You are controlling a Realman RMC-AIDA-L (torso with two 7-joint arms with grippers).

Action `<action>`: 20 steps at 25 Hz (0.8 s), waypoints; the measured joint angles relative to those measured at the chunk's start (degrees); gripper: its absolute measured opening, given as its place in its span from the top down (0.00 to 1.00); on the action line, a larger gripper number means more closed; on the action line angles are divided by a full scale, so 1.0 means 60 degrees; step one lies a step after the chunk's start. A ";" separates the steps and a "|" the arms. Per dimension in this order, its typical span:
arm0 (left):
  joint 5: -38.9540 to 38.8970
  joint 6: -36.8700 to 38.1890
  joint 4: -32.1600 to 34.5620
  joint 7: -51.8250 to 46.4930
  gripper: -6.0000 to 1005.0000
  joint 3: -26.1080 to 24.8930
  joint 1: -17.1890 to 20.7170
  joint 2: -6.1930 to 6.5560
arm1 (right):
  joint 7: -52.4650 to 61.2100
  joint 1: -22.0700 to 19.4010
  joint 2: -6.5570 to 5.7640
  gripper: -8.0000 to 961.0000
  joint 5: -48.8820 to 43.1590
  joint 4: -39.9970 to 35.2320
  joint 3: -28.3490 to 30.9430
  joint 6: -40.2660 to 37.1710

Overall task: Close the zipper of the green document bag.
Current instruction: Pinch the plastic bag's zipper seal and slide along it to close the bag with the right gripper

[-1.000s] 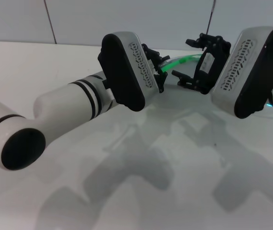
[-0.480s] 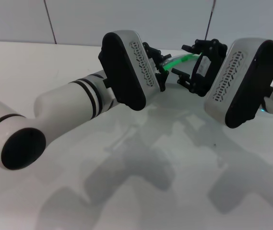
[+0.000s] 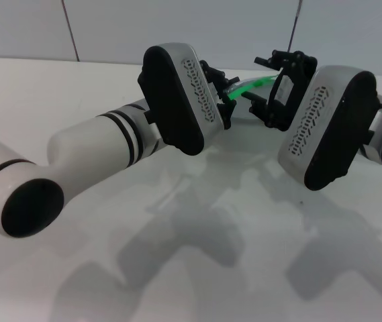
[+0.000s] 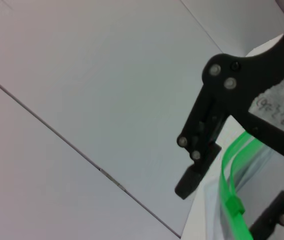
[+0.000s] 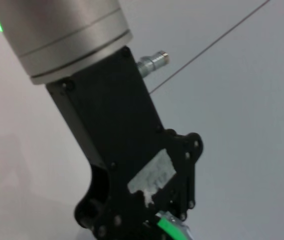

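- The left gripper [image 3: 223, 100] sits just right of upper centre in the head view, at the near end of the zipper [image 3: 252, 85]. Its jaws appear pinched onto that end of the green strip, though the arm's housing hides the contact.
- The zipper arcs up off the white table [image 3: 177, 268] between the two grippers; of the green document bag [image 4: 261, 172] only a pale translucent strip beside the green edge shows, lower right in the left wrist view.
- In that view the two green tracks stand apart above a small slider [image 4: 233, 205], so I judge much of the zip left to close.
- The right gripper [image 3: 271, 84], right of centre, hovers at the strip with jaws spread, gripping nothing.
- A worn white label on the right gripper bears writing too blurred to read.
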 joint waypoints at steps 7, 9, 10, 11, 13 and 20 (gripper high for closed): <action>-0.0199 0.0000 0.0013 0.0000 0.92 0.0000 0.0000 0.0044 | 0.0005 -0.0055 0.0025 0.53 -0.0384 0.0056 -0.0096 -0.0118; -0.0209 0.0000 0.0014 0.0000 0.92 0.0004 0.0000 0.0063 | 0.0006 -0.0058 0.0028 0.54 -0.0385 0.0056 -0.0139 -0.0119; -0.0210 0.0005 0.0014 0.0000 0.92 0.0011 0.0000 0.0075 | 0.0007 -0.0059 0.0028 0.55 -0.0386 0.0056 -0.0149 -0.0120; -0.0211 0.0012 0.0014 0.0000 0.92 0.0017 0.0000 0.0078 | 0.0008 -0.0059 0.0029 0.55 -0.0386 0.0056 -0.0159 -0.0122; -0.0213 0.0031 0.0014 0.0000 0.92 0.0028 0.0000 0.0084 | 0.0015 -0.0059 0.0029 0.56 -0.0386 0.0062 -0.0174 -0.0136; -0.0219 0.0063 0.0014 0.0000 0.92 0.0059 -0.0006 0.0088 | 0.0026 -0.0059 0.0030 0.65 -0.0400 0.0228 -0.0518 -0.0735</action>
